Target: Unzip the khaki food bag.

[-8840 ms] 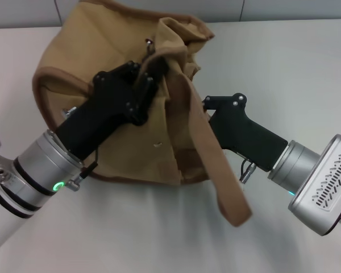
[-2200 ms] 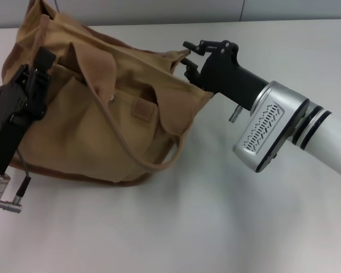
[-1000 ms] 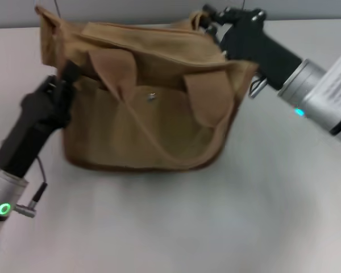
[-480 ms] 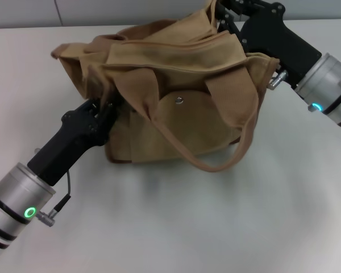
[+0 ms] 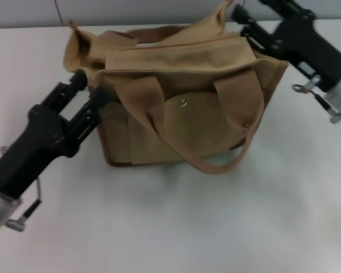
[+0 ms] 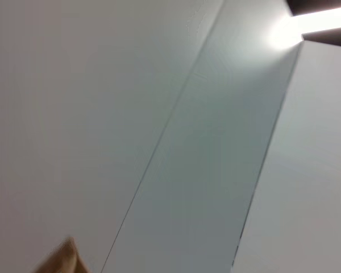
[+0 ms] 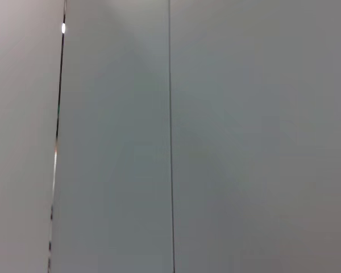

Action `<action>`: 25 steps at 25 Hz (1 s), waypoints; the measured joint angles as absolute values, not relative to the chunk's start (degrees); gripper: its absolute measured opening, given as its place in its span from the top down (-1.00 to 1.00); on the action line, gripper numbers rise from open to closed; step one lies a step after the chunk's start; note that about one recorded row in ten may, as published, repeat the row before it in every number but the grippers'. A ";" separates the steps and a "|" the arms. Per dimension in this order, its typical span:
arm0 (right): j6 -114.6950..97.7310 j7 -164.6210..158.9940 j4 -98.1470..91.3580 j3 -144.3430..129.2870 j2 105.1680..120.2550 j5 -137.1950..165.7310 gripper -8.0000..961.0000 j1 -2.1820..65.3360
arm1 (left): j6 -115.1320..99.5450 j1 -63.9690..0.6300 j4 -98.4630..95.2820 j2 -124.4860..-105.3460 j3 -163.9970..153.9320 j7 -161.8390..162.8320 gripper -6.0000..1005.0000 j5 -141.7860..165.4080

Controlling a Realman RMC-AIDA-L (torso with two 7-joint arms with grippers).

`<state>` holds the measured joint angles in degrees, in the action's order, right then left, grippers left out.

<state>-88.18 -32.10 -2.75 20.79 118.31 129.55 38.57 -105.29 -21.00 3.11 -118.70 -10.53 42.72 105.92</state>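
Observation:
The khaki food bag (image 5: 176, 108) stands upright on the table in the head view, front pocket flap and silver snap (image 5: 183, 102) facing me. The zipper line (image 5: 182, 44) runs along its top. One strap handle (image 5: 213, 165) hangs down over the front. My left gripper (image 5: 90, 94) is against the bag's left end. My right gripper (image 5: 241, 17) is open near the bag's top right corner, which is pulled up into a peak. A tan scrap of the bag (image 6: 62, 261) shows in the left wrist view.
The white table (image 5: 216, 227) lies around the bag, with bare surface in front and to the right. A grey wall runs along the table's far edge (image 5: 23, 14). The right wrist view shows only grey panels (image 7: 216, 136).
The bag has shifted and now sits squarer and more upright. My left gripper moved to the bag's left end. My right gripper moved right and up, letting go of the top right corner.

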 joint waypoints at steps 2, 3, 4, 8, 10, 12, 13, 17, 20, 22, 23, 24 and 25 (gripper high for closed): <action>-92.26 -36.79 -5.73 20.85 118.27 129.55 -0.19 37.45 | -107.59 -20.58 0.50 -118.62 -11.19 43.58 -0.16 105.92; -94.24 -39.16 -7.34 20.78 118.22 129.55 -0.27 36.96 | -108.81 -20.37 -0.97 -118.54 -11.62 44.41 -0.26 105.91; -96.78 -42.63 -9.69 20.67 118.07 129.55 -0.35 36.34 | -110.03 -20.15 -2.87 -118.48 -12.23 45.65 -0.37 105.91; -104.21 -53.03 -16.17 20.43 116.86 129.55 -0.48 34.59 | -112.80 -19.81 -9.08 -118.18 -14.81 49.96 -0.53 105.88; -107.69 -56.49 -18.88 19.40 116.05 129.55 -0.54 33.72 | -114.01 -19.87 -12.37 -117.89 -17.66 52.38 -0.58 105.88; -111.57 -58.57 -21.75 15.96 115.17 129.60 -0.54 32.96 | -114.64 -20.28 -14.97 -117.18 -21.43 55.47 -0.62 105.86; -113.37 -59.49 -23.25 13.05 114.71 129.71 -0.54 32.70 | -114.83 -20.80 -16.03 -116.33 -24.63 57.25 -0.64 105.90; -118.02 -63.78 -28.53 -7.34 113.59 130.78 -0.54 31.98 | -115.10 -23.41 -16.86 -113.02 -37.55 59.57 -0.70 105.80; -119.02 -64.11 -31.06 -16.94 114.79 130.75 -0.54 30.48 | -115.13 -24.13 -17.05 -112.52 -41.07 59.59 -0.70 105.73; -119.29 -64.11 -32.46 -19.82 115.99 130.73 -0.54 29.91 | -115.13 -24.37 -17.71 -112.65 -41.74 59.87 -0.70 105.73; -119.38 -64.10 -32.88 -20.79 116.48 130.68 -0.54 29.81 | -115.13 -24.42 -18.16 -112.83 -41.81 60.20 -0.70 105.75; -119.45 -64.09 -33.17 -21.58 116.93 130.61 -0.54 29.77 | -115.13 -24.44 -18.41 -112.93 -41.83 60.39 -0.70 105.75; -119.48 -64.08 -33.23 -21.90 117.14 130.59 -0.54 29.82 | -115.13 -24.49 -18.73 -113.07 -41.87 60.69 -0.70 105.75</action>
